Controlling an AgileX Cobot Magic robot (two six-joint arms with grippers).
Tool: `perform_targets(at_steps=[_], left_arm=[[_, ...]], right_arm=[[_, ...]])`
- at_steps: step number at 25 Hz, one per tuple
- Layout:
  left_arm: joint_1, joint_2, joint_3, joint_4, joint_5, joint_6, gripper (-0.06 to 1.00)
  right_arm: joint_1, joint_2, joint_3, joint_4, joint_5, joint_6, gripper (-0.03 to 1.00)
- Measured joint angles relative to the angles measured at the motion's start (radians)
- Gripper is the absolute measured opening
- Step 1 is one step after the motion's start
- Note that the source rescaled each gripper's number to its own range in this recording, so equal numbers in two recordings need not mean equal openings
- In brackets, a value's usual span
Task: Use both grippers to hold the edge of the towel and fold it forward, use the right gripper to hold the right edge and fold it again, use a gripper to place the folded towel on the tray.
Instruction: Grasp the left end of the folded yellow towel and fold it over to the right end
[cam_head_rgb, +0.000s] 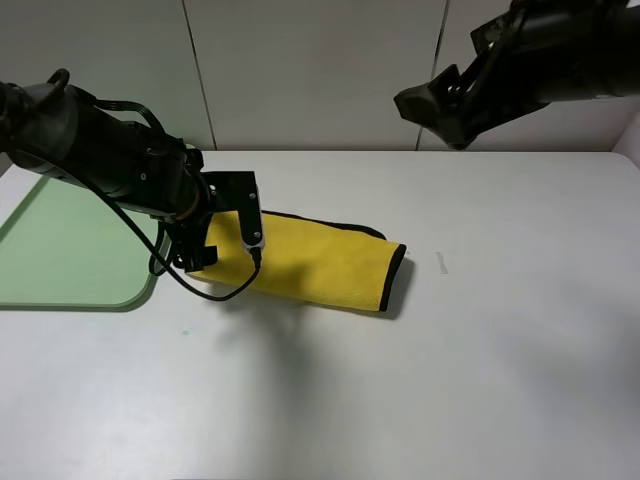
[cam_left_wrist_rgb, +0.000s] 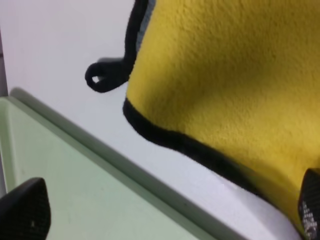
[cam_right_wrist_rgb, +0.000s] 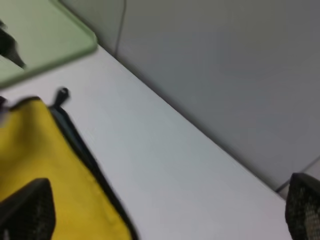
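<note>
The yellow towel (cam_head_rgb: 325, 262) lies folded into a long strip on the white table, with black trim at its ends. My left gripper (cam_head_rgb: 223, 243) hangs low over the towel's left end, next to the tray (cam_head_rgb: 70, 250). In the left wrist view its fingers (cam_left_wrist_rgb: 25, 215) stand wide apart, one over the tray (cam_left_wrist_rgb: 75, 195) and one at the towel (cam_left_wrist_rgb: 230, 85), whose black trimmed edge (cam_left_wrist_rgb: 175, 142) and corner loop (cam_left_wrist_rgb: 102, 77) are in view. My right gripper (cam_head_rgb: 445, 115) is raised high at the back right, open and empty, with the towel (cam_right_wrist_rgb: 40, 165) far below.
The pale green tray sits at the table's left edge, its rim close to the towel's left end. Black cable loops from the left arm down to the camera on its gripper. A small mark (cam_head_rgb: 442, 263) lies right of the towel. A grey wall stands behind.
</note>
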Motion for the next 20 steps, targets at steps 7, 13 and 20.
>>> perform_targets(at_steps=[7, 13, 20], left_arm=[[0.0, 0.0, 0.0, 0.0, -0.025, 0.0, 1.0], [0.0, 0.0, 0.0, 0.0, -0.03, 0.001, 1.0], [0.0, 0.0, 0.0, 0.0, -0.037, 0.002, 1.0]], right_arm=[[0.0, -0.214, 0.0, -0.066, 0.337, 0.201, 1.0], [0.0, -0.366, 0.0, -0.246, 0.701, 0.428, 1.0], [0.0, -0.529, 0.043, -0.378, 0.955, 0.643, 1.0]])
